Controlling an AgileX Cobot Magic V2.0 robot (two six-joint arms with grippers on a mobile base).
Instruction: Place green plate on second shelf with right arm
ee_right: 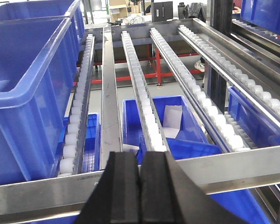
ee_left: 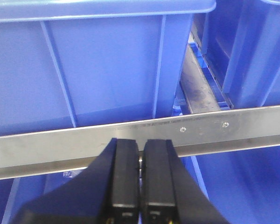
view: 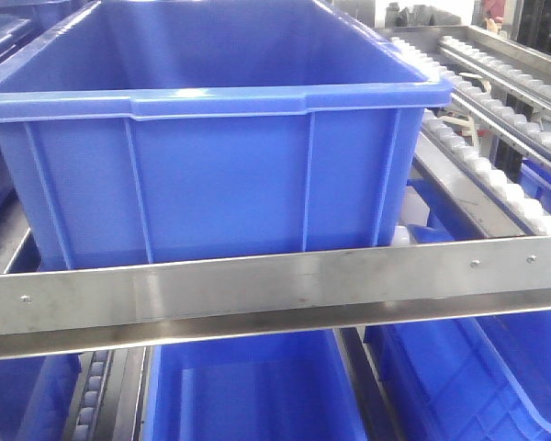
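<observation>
The green plate is out of view in every frame. My left gripper is shut with nothing in it, its black fingers pressed together in front of the steel front rail of a roller shelf. My right gripper is also shut and empty, held before the steel rail of the neighbouring shelf lane. Neither gripper shows in the front view.
A large blue bin sits on the roller shelf right behind the steel rail. More blue bins stand on the level below. White roller tracks run back along the shelf, with a blue bin at the left.
</observation>
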